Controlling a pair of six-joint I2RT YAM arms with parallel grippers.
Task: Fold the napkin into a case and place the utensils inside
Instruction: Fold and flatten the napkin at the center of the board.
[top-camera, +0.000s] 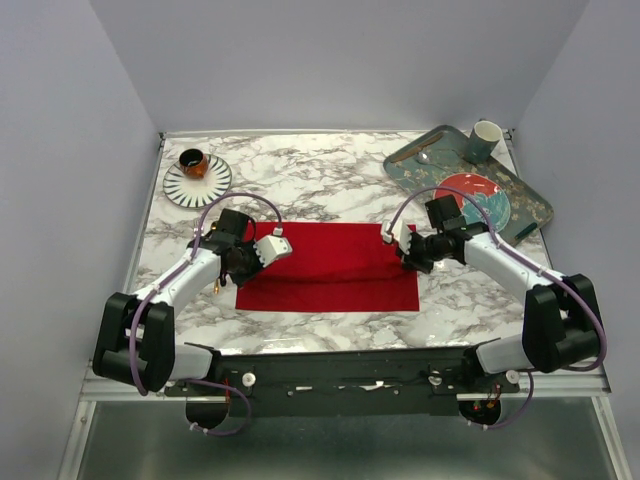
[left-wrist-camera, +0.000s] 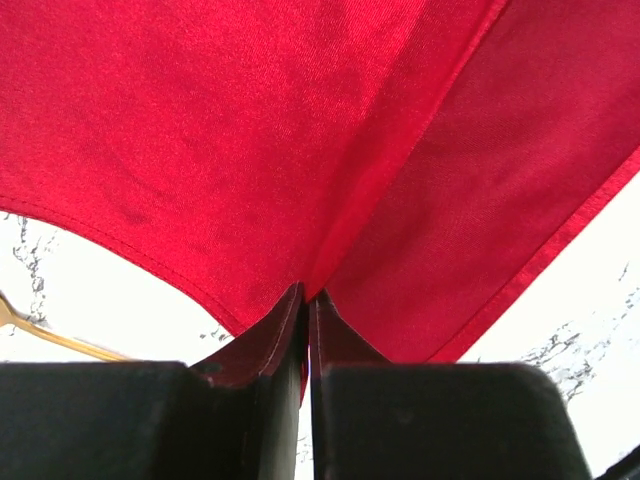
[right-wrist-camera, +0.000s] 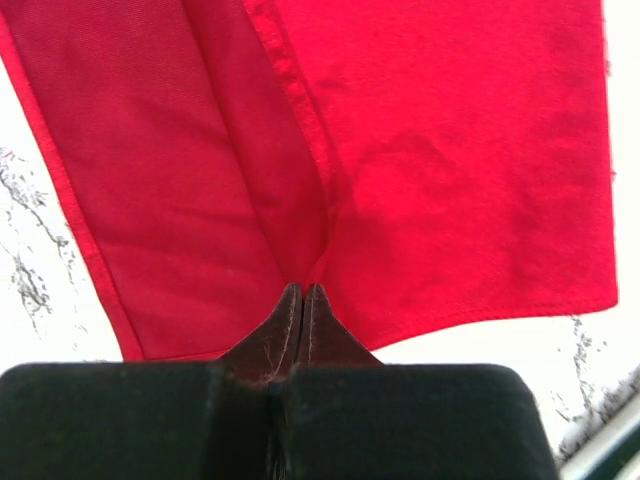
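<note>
**Napkin held at both ends.** The left gripper (top-camera: 287, 244) is pinching the napkin (top-camera: 335, 270) at its tips, its fingers (left-wrist-camera: 268, 345) nearly together with a thin slit showing between them. The cloth is spreading ahead of it, one layer rising from the pinch. The right gripper (top-camera: 392, 241) is clamping tight on the opposite edge, with the cloth lying ahead. A gold utensil (left-wrist-camera: 55, 338) is lying just left of the left gripper.

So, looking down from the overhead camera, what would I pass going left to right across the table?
striped plate carrying a dark cup → left tool → red napkin → right tool → red patterned plate
</note>
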